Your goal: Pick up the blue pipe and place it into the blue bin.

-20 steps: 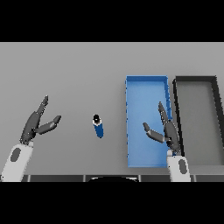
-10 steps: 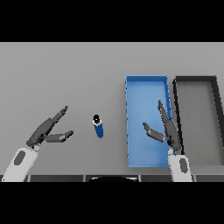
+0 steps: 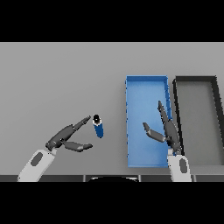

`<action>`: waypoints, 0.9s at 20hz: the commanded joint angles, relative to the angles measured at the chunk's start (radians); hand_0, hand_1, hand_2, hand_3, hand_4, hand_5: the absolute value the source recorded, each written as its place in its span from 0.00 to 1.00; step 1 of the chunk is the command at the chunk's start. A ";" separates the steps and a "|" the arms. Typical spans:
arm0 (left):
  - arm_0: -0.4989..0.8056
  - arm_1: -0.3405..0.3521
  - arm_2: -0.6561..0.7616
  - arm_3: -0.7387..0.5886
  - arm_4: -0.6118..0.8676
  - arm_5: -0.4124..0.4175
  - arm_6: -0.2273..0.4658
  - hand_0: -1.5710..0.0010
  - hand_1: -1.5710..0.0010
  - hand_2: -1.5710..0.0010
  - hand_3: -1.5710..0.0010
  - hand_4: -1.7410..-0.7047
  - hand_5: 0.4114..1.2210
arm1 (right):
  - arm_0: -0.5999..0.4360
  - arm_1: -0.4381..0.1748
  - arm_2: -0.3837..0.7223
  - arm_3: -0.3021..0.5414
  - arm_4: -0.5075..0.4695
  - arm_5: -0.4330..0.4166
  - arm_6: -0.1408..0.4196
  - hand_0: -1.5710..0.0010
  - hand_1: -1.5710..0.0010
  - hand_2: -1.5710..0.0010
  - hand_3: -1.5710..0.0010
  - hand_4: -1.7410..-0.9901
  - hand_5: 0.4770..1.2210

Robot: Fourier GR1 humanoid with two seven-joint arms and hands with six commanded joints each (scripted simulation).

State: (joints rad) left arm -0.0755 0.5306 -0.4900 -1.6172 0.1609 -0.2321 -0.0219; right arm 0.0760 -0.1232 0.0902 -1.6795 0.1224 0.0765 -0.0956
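Left hand [image 3: 65,139] sits in the lower left of the frame, at the end of a white and grey arm that enters from the bottom edge. Its fingers are straight and spread, and the thumb is held apart below them, so the hand is released and grasps nothing. The fingers point to the upper right of the frame, toward the blue pipe [image 3: 99,127]. The longest fingertip ends just beside the dark top of the pipe; I cannot tell if it touches it.

The pipe lies on the grey table [image 3: 61,83], a little left of the middle of the frame, just to the right of the left hand's fingertips. Its long axis runs almost up and down in the frame, with a small tilt: the dark end points to the upper left, the blue end to the lower right. It is hard to make out whether it stands or lies flat.

Right hand [image 3: 167,131] is in the lower right part, over the right side of the blue bin [image 3: 145,81]. Its fingers are straight and point up, the thumb stands out to the left, and it holds nothing. It hides part of the bin's right wall. The pipe is outside the bin, near its left wall.

A dark bin [image 3: 195,79] stands just to the right of the blue one.
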 commanded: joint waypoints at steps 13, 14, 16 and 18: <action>-0.159 -0.238 -0.064 0.255 -0.087 0.016 -0.061 1.00 1.00 1.00 1.00 0.64 0.06 | 0.010 0.002 -0.006 0.005 -0.004 0.002 0.013 1.00 1.00 1.00 1.00 0.64 0.16; -0.174 -0.247 -0.054 0.271 -0.070 0.005 -0.065 1.00 1.00 1.00 1.00 0.63 0.08 | 0.014 0.000 -0.009 0.009 -0.005 0.004 -0.001 1.00 1.00 1.00 1.00 0.64 0.16; -0.171 -0.279 -0.048 0.291 -0.047 0.002 -0.089 1.00 0.98 0.93 0.94 0.58 0.17 | 0.019 -0.002 -0.015 -0.003 -0.012 0.001 -0.008 1.00 1.00 1.00 1.00 0.63 0.17; -0.171 -0.311 -0.025 0.308 -0.001 0.000 -0.083 0.88 0.78 0.69 0.67 0.47 0.39 | 0.017 -0.003 -0.016 0.000 -0.011 -0.001 -0.002 1.00 1.00 1.00 1.00 0.64 0.17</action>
State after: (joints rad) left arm -0.2463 0.2199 -0.5154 -1.3093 0.1600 -0.2320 -0.1054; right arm 0.0936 -0.1265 0.0737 -1.6794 0.1117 0.0756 -0.0960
